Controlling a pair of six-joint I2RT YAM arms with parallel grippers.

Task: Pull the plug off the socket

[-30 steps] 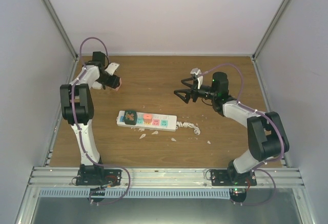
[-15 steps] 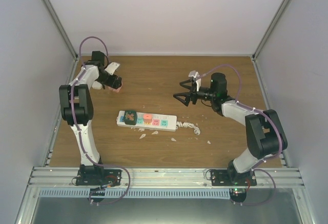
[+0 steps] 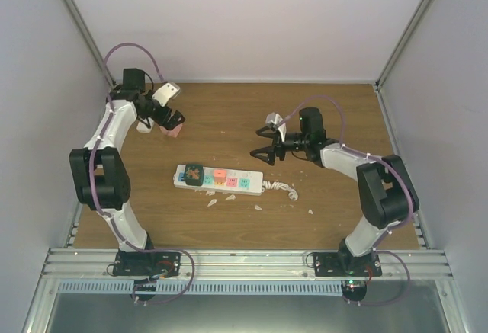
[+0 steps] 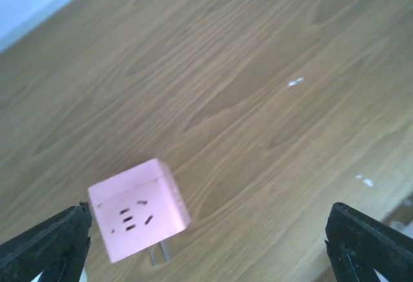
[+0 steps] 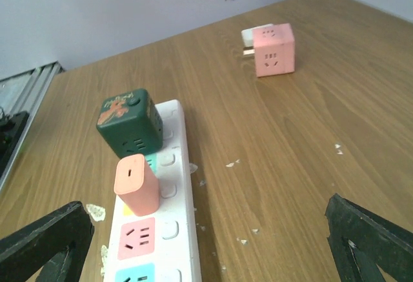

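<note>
Wood-grain tabletop [image 3: 229, 104] fills the floor of a white-walled enclosure. At the far left, the left gripper [image 3: 163, 113] hangs over the back corner with its jaws spread wide and nothing between them. Right under it a pink cube plug [image 4: 137, 208] lies loose on the wood, prongs showing at its lower edge, with a small white object [image 5: 256, 35] near it. It sits well apart from the socket, so that one plug looks already pulled.

Nearer the middle lies the socket [image 3: 221, 180], flat on the table with its outlets facing up. Its long axis runs left to right in the overhead view, dipping slightly toward the near edge at the right end. A dark green cube plug [image 5: 128, 122] sits in its left end and a salmon plug [image 5: 137, 183] stands in the next outlet but one; both still look seated, so they appear to be what is left to do.

From the socket's right end the short white cord [image 3: 280, 187] trails toward the right arm, with white flecks scattered nearby. Beyond it the right gripper [image 3: 264, 155] hovers above the table, jaws parted and empty, pointing at the socket.
</note>
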